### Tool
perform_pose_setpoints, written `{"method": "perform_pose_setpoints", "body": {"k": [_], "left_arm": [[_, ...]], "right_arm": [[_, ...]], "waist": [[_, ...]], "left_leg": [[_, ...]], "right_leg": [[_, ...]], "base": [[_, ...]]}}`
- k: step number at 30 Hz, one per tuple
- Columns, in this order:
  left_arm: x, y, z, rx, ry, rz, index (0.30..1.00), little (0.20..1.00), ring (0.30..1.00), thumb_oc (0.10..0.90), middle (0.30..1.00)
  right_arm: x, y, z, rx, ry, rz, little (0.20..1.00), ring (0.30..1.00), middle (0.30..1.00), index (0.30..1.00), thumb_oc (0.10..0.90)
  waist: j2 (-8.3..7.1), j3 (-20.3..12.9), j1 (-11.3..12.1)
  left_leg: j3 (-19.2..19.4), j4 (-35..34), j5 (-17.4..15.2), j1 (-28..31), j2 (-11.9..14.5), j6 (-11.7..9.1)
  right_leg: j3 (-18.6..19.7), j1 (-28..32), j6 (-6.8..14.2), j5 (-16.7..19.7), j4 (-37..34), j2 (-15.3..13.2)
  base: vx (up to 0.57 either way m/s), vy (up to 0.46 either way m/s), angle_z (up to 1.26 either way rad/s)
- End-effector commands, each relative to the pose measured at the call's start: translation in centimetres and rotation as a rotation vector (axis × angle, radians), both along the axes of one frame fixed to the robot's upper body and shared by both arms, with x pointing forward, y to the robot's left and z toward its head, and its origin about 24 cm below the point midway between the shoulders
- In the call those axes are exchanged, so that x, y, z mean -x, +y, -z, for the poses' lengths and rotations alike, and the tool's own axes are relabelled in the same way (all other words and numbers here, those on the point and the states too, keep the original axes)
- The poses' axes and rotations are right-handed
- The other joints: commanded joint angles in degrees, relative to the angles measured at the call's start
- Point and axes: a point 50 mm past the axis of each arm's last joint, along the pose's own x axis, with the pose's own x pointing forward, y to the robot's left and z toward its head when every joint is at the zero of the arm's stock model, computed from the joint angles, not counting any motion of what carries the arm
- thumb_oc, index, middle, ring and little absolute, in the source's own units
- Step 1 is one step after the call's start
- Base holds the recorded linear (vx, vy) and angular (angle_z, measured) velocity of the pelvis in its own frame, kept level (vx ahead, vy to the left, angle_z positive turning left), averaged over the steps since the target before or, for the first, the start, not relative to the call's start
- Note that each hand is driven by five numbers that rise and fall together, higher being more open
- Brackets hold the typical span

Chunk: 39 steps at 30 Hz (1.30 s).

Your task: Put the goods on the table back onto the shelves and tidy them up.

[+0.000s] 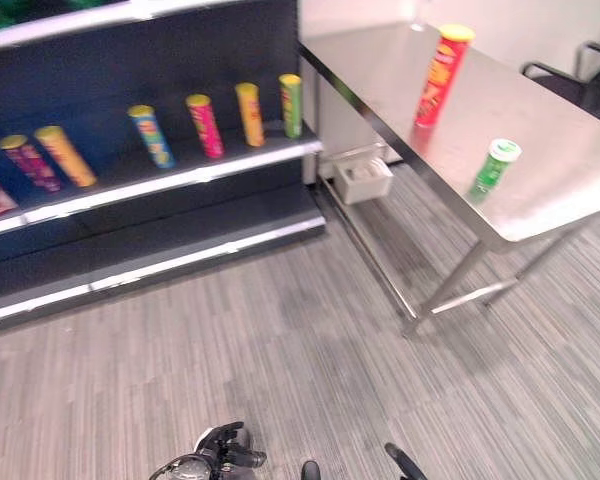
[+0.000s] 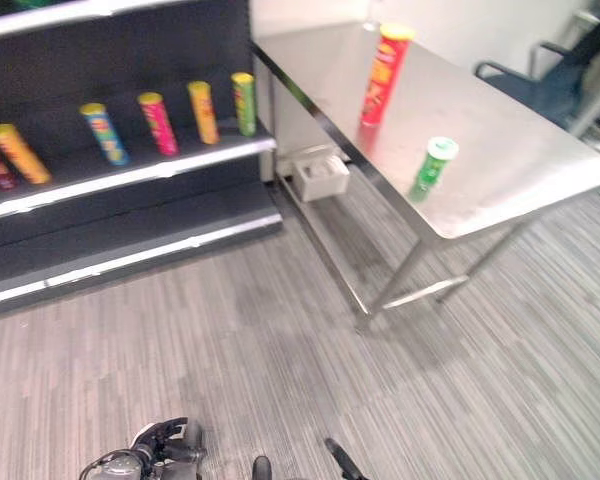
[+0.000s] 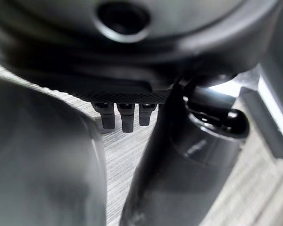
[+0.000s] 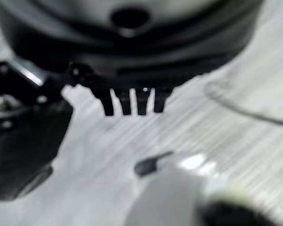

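- Left eye view: red can (image 1: 439, 76) and green can (image 1: 494, 167) stand upright, well apart, on the table (image 1: 570, 190). Shelf (image 1: 180, 180) carries a row of cans (image 1: 204, 126), upright, unevenly spaced. Judgement: step in hand is the approach; face the table square before reaching.
- Right eye view: green can sits nearest the table's front edge; take it first, upright.
- Left wrist view: left hand (image 3: 125, 115) hangs over floor, fingers straight, nothing held.
- Right wrist view: right hand (image 4: 132, 101) likewise, fingers extended, empty.
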Motion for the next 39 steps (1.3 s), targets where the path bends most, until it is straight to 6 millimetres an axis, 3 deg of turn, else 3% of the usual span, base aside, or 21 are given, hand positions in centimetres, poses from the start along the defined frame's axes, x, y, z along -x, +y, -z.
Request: {"method": "perform_pose_setpoints", "body": {"k": [1, 5, 6, 7, 9, 11, 15, 16, 19, 20, 21, 22, 24, 25, 26, 29, 34, 35, 36, 37, 39], "left_arm": [[4.7, -1.8, 1.6, 0.106, 0.116, -0.188, 0.900, 0.900, 0.900, 0.800, 0.900], [6.6, -1.2, 1.9, 0.128, 0.147, -0.315, 0.900, 0.900, 0.900, 0.800, 0.900], [5.2, 0.1, 1.5, 0.132, 0.134, -0.300, 0.900, 0.900, 0.900, 0.800, 0.900], [5.2, 0.1, 1.4, 0.132, 0.134, -0.300, 0.900, 0.900, 0.900, 0.800, 0.900], [3.6, 0.0, 1.1, 0.069, 0.090, -0.136, 0.900, 0.900, 0.900, 0.800, 0.900], [3.3, 0.4, 0.9, 0.035, 0.089, -0.091, 0.900, 0.900, 0.900, 0.800, 0.900], [1.2, 1.1, 0.2, -0.060, 0.065, 0.081, 0.900, 0.900, 0.900, 0.800, 0.900], [1.3, 0.9, 0.3, -0.071, 0.075, 0.108, 0.900, 0.900, 0.900, 0.800, 0.900], [2.5, 1.3, 0.6, -0.083, 0.125, 0.115, 0.900, 0.900, 0.900, 0.800, 0.900], [2.5, 1.3, 0.6, -0.083, 0.125, 0.115, 0.900, 0.900, 0.900, 0.800, 0.900], [3.4, 1.2, 0.8, -0.068, 0.157, 0.118, 0.900, 0.900, 0.900, 0.800, 0.900], [3.8, 1.2, 1.0, -0.061, 0.174, 0.121, 0.900, 0.900, 0.900, 0.800, 0.900], [4.4, 1.3, 1.1, -0.057, 0.199, 0.121, 0.900, 0.900, 0.900, 0.800, 0.900], [4.4, 1.3, 1.1, -0.057, 0.200, 0.121, 0.900, 0.900, 0.900, 0.800, 0.900], [5.4, 1.2, 1.3, -0.052, 0.246, 0.145, 0.900, 0.900, 0.900, 0.800, 0.900], [6.2, 0.9, 1.5, -0.066, 0.295, 0.230, 0.900, 0.900, 0.900, 0.800, 0.900], [6.2, 0.3, 1.6, -0.069, 0.284, 0.275, 0.900, 0.900, 0.900, 0.800, 0.900], [5.7, -0.1, 1.6, -0.064, 0.270, 0.313, 0.900, 0.900, 0.900, 0.800, 0.900], [5.7, 0.0, 1.6, -0.065, 0.270, 0.313, 0.900, 0.900, 0.900, 0.800, 0.900], [5.2, 0.1, 1.4, -0.096, 0.261, 0.356, 0.900, 0.900, 0.900, 0.800, 0.900], [3.8, 0.3, 1.1, -0.094, 0.211, 0.324, 0.900, 0.900, 0.900, 0.800, 0.900]], "right_arm": [[1.3, -0.8, 0.0, 0.020, -0.012, 0.076, 0.900, 0.900, 0.900, 0.900, 0.800], [2.7, -0.7, 0.2, 0.002, 0.036, 0.088, 0.900, 0.900, 0.900, 0.900, 0.800], [3.5, -1.1, 0.2, -0.007, 0.051, 0.136, 0.900, 0.900, 0.900, 0.900, 0.800], [3.5, -1.1, 0.2, -0.008, 0.051, 0.136, 0.900, 0.900, 0.900, 0.900, 0.800], [3.5, -0.9, 0.2, -0.026, 0.052, 0.135, 0.900, 0.900, 0.900, 0.900, 0.800], [2.9, -0.8, 0.2, -0.023, 0.039, 0.100, 0.900, 0.900, 0.900, 0.900, 0.800], [-1.0, 0.0, -0.2, -0.024, -0.077, -0.012, 0.900, 0.900, 0.900, 0.900, 0.800], [-1.6, 0.1, -0.3, -0.020, -0.091, -0.040, 0.900, 0.900, 0.900, 0.900, 0.800], [-2.2, 1.0, -0.3, -0.033, -0.126, -0.089, 0.900, 0.900, 0.900, 0.900, 0.800], [-2.1, 1.0, -0.3, -0.033, -0.125, -0.089, 0.900, 0.900, 0.900, 0.900, 0.800], [-2.1, 1.3, -0.2, -0.041, -0.130, -0.094, 0.900, 0.900, 0.900, 0.900, 0.800], [-1.8, 1.4, -0.1, -0.046, -0.121, -0.094, 0.900, 0.900, 0.900, 0.900, 0.800], [-1.6, 1.7, 0.0, -0.056, -0.110, -0.099, 0.900, 0.900, 0.900, 0.900, 0.800], [-1.6, 1.7, 0.0, -0.056, -0.110, -0.100, 0.900, 0.900, 0.900, 0.900, 0.800], [-1.3, 2.4, 0.2, -0.078, -0.099, -0.125, 0.900, 0.900, 0.900, 0.900, 0.800], [0.3, 2.8, 0.5, -0.097, -0.045, -0.142, 0.900, 0.900, 0.900, 0.900, 0.800], [2.0, 2.3, 0.7, -0.086, 0.007, -0.079, 0.900, 0.900, 0.900, 0.900, 0.800], [2.0, 2.0, 0.7, -0.076, 0.001, -0.085, 0.900, 0.900, 0.900, 0.900, 0.800], [2.0, 2.0, 0.7, -0.077, 0.000, -0.085, 0.900, 0.900, 0.900, 0.900, 0.800], [1.1, 2.1, 0.5, -0.070, -0.028, -0.121, 0.900, 0.900, 0.900, 0.900, 0.800], [0.3, 1.7, 0.3, -0.051, -0.055, -0.158, 0.900, 0.900, 0.900, 0.900, 0.800]], "waist": [[0.80, -2.1, 2.9], [2.24, -3.5, 4.0], [2.48, -4.3, 3.0], [2.46, -4.3, 3.0], [1.96, -4.8, 1.1], [2.00, -5.2, 0.8], [2.15, -4.5, -1.4], [2.56, -4.1, -1.4], [3.86, -4.7, -0.6], [3.83, -4.6, -0.8], [3.42, -5.7, -1.2], [3.52, -6.1, -1.7], [2.83, -6.7, -2.0], [2.87, -6.6, -2.0], [1.63, -6.5, -2.7], [0.81, -6.4, -4.2], [1.34, -8.2, -3.8], [1.29, -8.1, -3.4], [1.18, -8.3, -3.5], [0.63, -7.2, -2.8], [0.13, -6.4, -1.9]], "left_leg": [[0.1, 1.1, 5.3, -3.0, 1.8, 1.1], [0.9, 2.3, 5.7, -1.4, 2.6, 0.8], [2.5, 5.5, 4.5, -2.4, 0.8, 1.4], [2.5, 5.6, 4.5, -2.4, 0.7, 1.4], [5.9, 9.1, 0.9, -2.6, -2.7, 3.6], [6.9, 9.2, 0.3, -2.4, -3.2, 4.3], [12.3, 6.3, -2.4, 3.6, -6.2, 7.9], [13.8, 5.1, -2.8, 5.6, -6.5, 8.5], [17.4, 2.6, -3.8, 9.3, -6.1, 9.2], [17.2, 2.5, -3.8, 9.5, -6.2, 9.2], [18.7, 1.3, -4.8, 11.6, -6.2, 9.1], [19.2, 0.7, -5.2, 12.6, -5.4, 8.9], [20.1, 0.7, -6.3, 13.8, -5.6, 8.7], [20.1, 0.7, -6.4, 13.9, -5.5, 8.7], [20.4, 0.7, -8.4, 16.5, -6.6, 8.8], [20.0, 0.7, -10.7, 19.5, -7.5, 8.9], [20.2, 2.4, -12.0, 21.6, -7.3, 8.6], [20.3, 9.3, -12.0, 19.8, -7.1, 7.7], [20.2, 9.3, -11.8, 19.5, -7.2, 7.7], [20.2, 19.0, -9.0, 15.5, -6.7, 5.3], [19.5, 27.2, -6.0, 11.3, -7.1, 4.0]], "right_leg": [[6.0, 4.6, 6.0, -3.7, 0.2, -5.5], [8.5, 6.5, 7.1, -5.0, 0.7, -7.8], [8.2, 6.5, 8.7, -5.8, 1.8, -11.1], [8.2, 6.5, 8.7, -5.8, 1.8, -11.1], [10.3, 4.5, 10.9, -5.1, 5.3, -15.4], [10.7, 2.8, 11.5, -4.1, 6.4, -16.1], [12.5, -5.5, 11.5, 7.0, 19.2, -18.1], [9.5, -7.2, 10.3, 9.3, 21.8, -19.6], [-3.9, -9.6, 7.8, 7.5, 26.6, -23.8], [-4.1, -9.3, 7.8, 7.4, 26.6, -23.9], [-8.2, -9.4, 8.0, 2.9, 26.5, -21.0], [-8.7, -11.3, 7.4, -1.6, 26.1, -16.5], [-10.0, -14.0, 8.3, -2.8, 22.4, -11.5], [-10.0, -13.8, 8.3, -2.8, 22.4, -11.4], [-12.7, -18.0, 8.8, -1.0, 18.8, -7.6], [-15.2, -17.6, 8.6, -0.2, 13.5, -6.1], [-13.0, -13.4, 6.4, -0.8, 10.6, -4.1], [-12.5, -10.0, 6.2, -0.5, 8.1, -4.1], [-12.6, -10.2, 6.2, -0.4, 8.0, -4.2], [-11.8, -7.3, 5.5, -0.1, 6.6, -4.6], [-10.8, -5.9, 4.7, -0.1, 5.7, -5.4]], "base": [[0.24, 0.165, -1.18], [0.42, 0.374, -0.97], [0.25, 0.312, -0.91], [0.37, 0.468, -0.66], [0.36, 0.458, -0.17], [0.25, 0.331, -0.35], [0.21, 0.339, -0.66], [0.19, 0.341, -0.56], [0.19, 0.274, -0.65], [0.26, 0.179, -0.78], [0.26, 0.080, -0.79], [0.34, 0.067, -0.73], [0.20, -0.029, -0.61], [0.24, -0.045, -0.55], [0.17, -0.028, -0.39], [0.30, -0.053, -0.11], [0.25, -0.089, 0.40], [0.21, -0.096, -0.02], [0.22, -0.115, 0.09], [0.13, -0.081, 0.16], [0.12, -0.012, -0.10]]}}
